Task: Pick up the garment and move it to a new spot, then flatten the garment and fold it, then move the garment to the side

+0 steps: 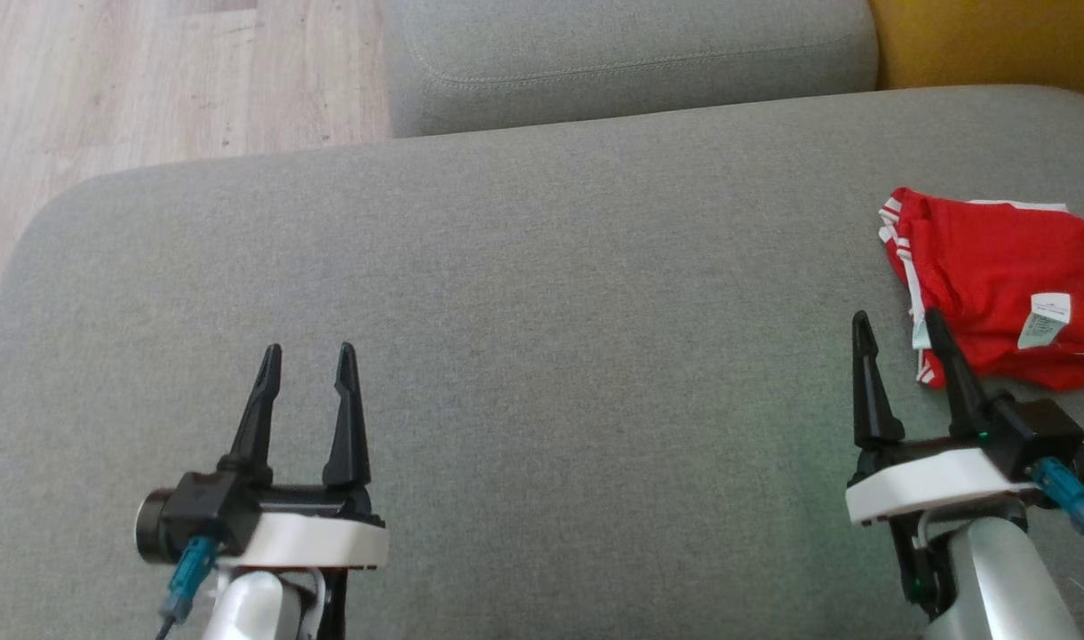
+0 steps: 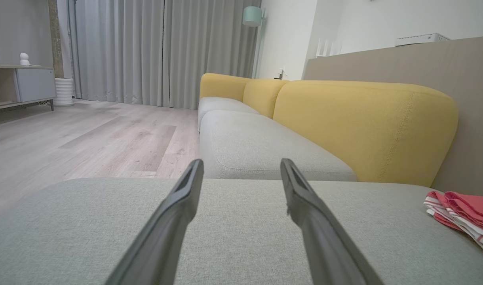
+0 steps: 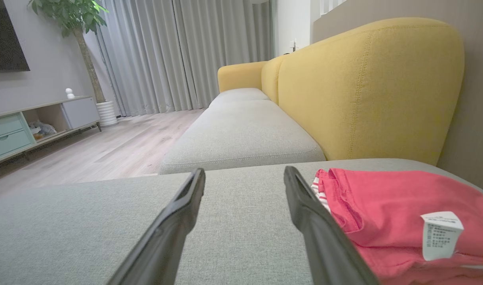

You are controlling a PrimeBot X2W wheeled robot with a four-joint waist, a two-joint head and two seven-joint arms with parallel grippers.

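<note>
Red garment (image 1: 995, 276) lies folded in a compact stack at the right side of the grey seat cushion (image 1: 542, 311). Its white-striped edge (image 1: 897, 236) faces the cushion's middle and the care label (image 1: 1046, 318) is face up. Looks like light, thin knit — soft and limp, so it should sag, drape and maybe unfold once lifted. Not fragile. Cloth on cloth, so expect some drag on the cushion. Best hold, as judged: pinch the striped edge or a thick fold at the near-left corner, where stacked layers give the jaws a real bite. Skip the label. One pinch should lift it; flattening likely needs both arms.

Right gripper (image 1: 896, 316) sits low over the cushion with its fingers pointing forward. In the right wrist view its right finger is just beside the garment's corner — can't tell if it touches. Jaws released, nothing held. Left gripper (image 1: 310, 351) is well apart from the garment in the same low forward pose, jaws released and empty.
</note>
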